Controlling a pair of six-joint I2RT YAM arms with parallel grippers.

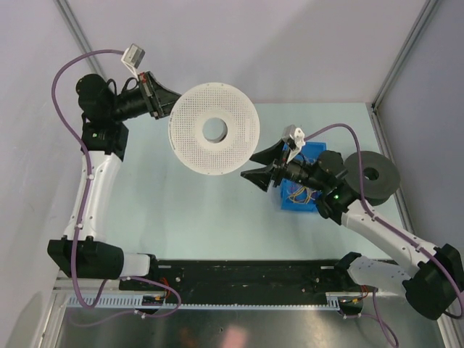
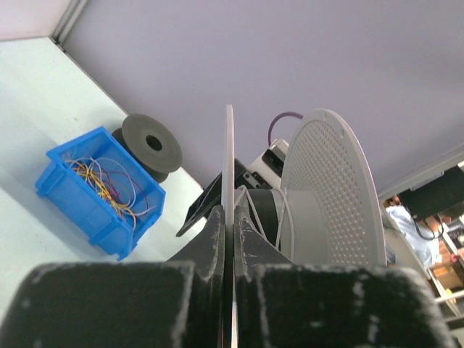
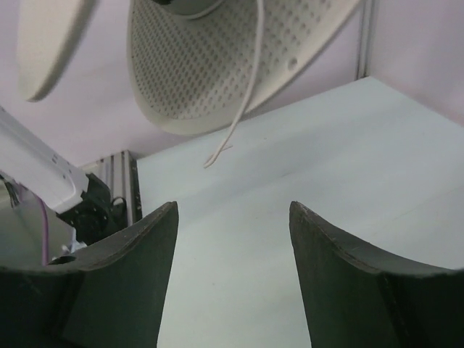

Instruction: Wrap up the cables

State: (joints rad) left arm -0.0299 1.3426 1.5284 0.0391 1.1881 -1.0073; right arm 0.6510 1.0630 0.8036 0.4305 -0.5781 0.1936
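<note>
The cables [image 2: 104, 181] are a tangle of thin yellow, orange and purple wires lying in a blue bin [image 2: 80, 212]; in the top view they [image 1: 299, 194] show partly under the right arm. My left gripper [image 1: 174, 109] is shut on the edge of one flange of a white perforated spool [image 1: 196, 145] and holds it in the air. In the left wrist view the gripper [image 2: 233, 217] clamps the thin flange [image 2: 229, 159]. A white cord [image 2: 281, 210] is wound on the hub, with a loose end [image 3: 243, 109] hanging down. My right gripper [image 1: 248, 166] is open and empty, just right of the spool.
A black spool [image 1: 371, 176] lies at the right of the table beside the blue bin [image 1: 316, 151]; it also shows in the left wrist view [image 2: 151, 145]. Grey walls and metal frame posts [image 1: 402, 54] enclose the table. A black rail runs along the near edge [image 1: 246, 275].
</note>
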